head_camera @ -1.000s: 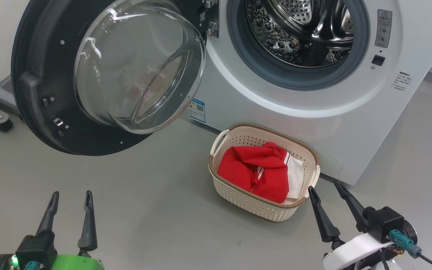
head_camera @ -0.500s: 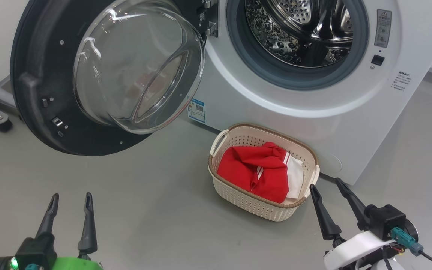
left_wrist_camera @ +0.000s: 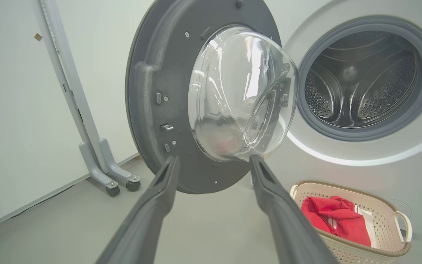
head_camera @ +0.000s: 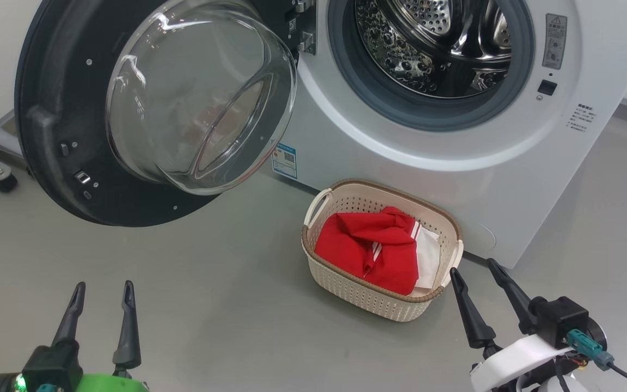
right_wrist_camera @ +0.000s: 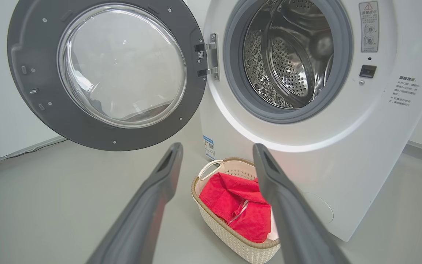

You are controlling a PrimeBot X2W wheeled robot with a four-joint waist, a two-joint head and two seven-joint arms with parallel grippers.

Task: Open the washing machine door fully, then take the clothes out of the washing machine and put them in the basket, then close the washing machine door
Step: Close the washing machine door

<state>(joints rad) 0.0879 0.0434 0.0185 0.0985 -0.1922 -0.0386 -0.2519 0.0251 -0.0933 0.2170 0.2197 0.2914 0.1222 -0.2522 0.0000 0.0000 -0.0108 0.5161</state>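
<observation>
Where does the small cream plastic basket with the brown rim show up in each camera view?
Head view: the cream perforated plastic basket sits just below and right of centre.
Left wrist view: the basket is in the bottom right corner, cut by the bottom edge.
Right wrist view: the basket sits at bottom centre.
Shared landmark: the round black-rimmed door with its clear glass bowl lies up and left of the basket in all three.

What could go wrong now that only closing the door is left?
The glass bowl of the door is smooth and curved; the open left gripper may slip off it.
The basket stands close below the drum; the swinging door might clip its handle.
The right gripper hangs close to the basket and could knock it.
</observation>
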